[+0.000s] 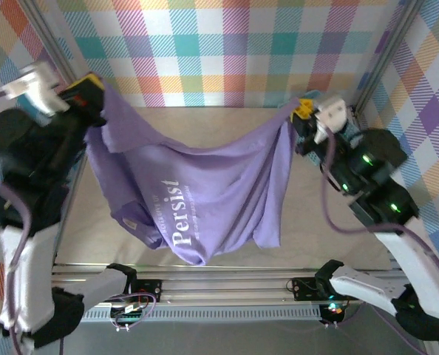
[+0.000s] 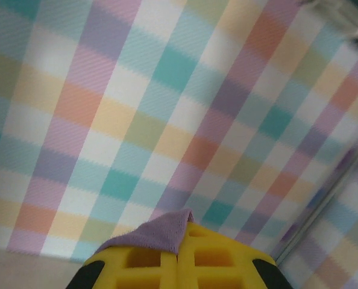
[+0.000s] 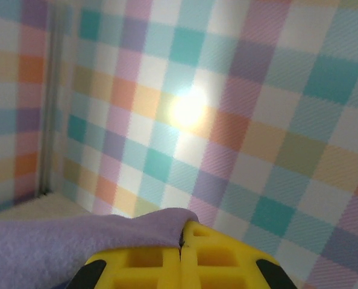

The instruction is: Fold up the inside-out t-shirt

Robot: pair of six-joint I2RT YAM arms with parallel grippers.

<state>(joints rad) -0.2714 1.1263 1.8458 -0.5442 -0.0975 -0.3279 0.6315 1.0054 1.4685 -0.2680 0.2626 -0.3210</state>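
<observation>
The lavender-purple t-shirt (image 1: 197,192) hangs in the air between both arms, sagging in the middle, with white "Persist" lettering on its face. My left gripper (image 1: 94,92) is raised at the upper left and shut on one corner of the t-shirt (image 2: 158,232), which pokes out between the yellow fingers (image 2: 215,259). At the upper right my right gripper (image 1: 302,111) is shut on the other corner of the t-shirt (image 3: 76,238), cloth draping left over its yellow fingers (image 3: 221,256). The lower hem dangles near the table's front edge.
The beige table (image 1: 330,237) lies under the hanging cloth. Plaid walls (image 1: 227,52) enclose the back and sides, with metal frame posts at the corners (image 1: 386,55). An aluminium rail (image 1: 227,285) runs along the near edge between the arm bases.
</observation>
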